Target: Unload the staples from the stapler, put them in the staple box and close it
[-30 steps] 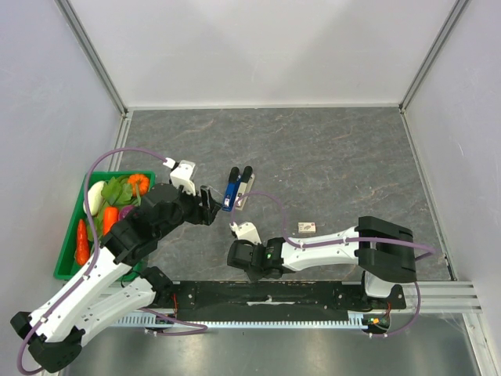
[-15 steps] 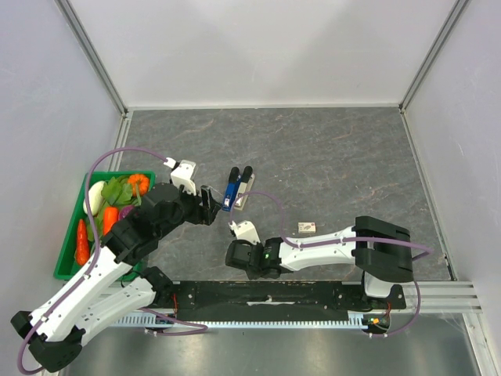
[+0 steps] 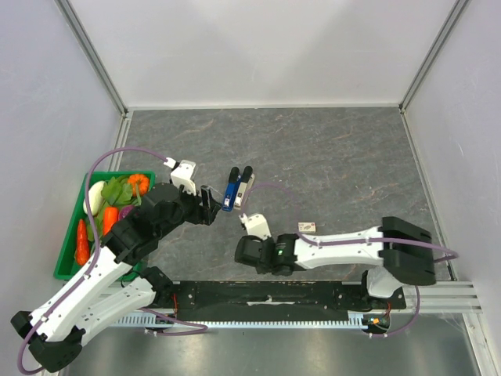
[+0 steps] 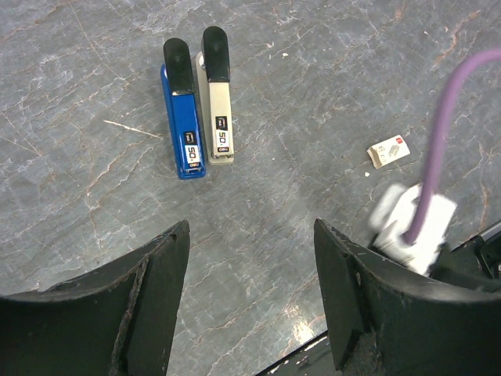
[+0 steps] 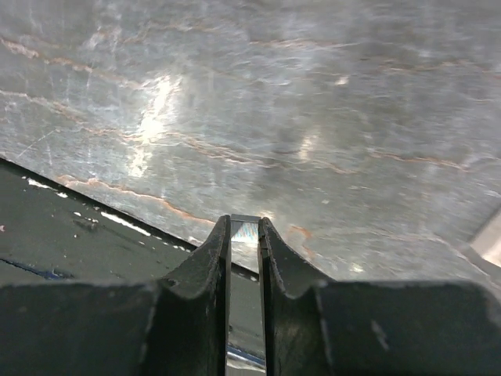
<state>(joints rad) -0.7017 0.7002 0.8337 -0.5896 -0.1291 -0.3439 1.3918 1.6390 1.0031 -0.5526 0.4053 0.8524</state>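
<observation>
Two closed staplers lie on the grey table, a blue one (image 4: 182, 129) and a beige one (image 4: 217, 102) side by side. My left gripper (image 3: 210, 205) is open and empty, just near-left of the staplers; in the left wrist view the gripper (image 4: 250, 235) hovers over bare table below them. My right gripper (image 3: 244, 252) is low at the table's near edge, nearer than the staplers. In the right wrist view the gripper (image 5: 244, 224) is shut on a thin shiny staple strip (image 5: 244, 229).
A small white staple box (image 3: 306, 227) lies right of the staplers, also in the left wrist view (image 4: 389, 151). A green tray (image 3: 69, 252) of vegetables stands at the left edge. The black base rail (image 3: 266, 294) runs along the near edge.
My right arm has shifted to the right and slightly away from the rail, now pinching the staple strip. The left arm and the staplers have not moved.
</observation>
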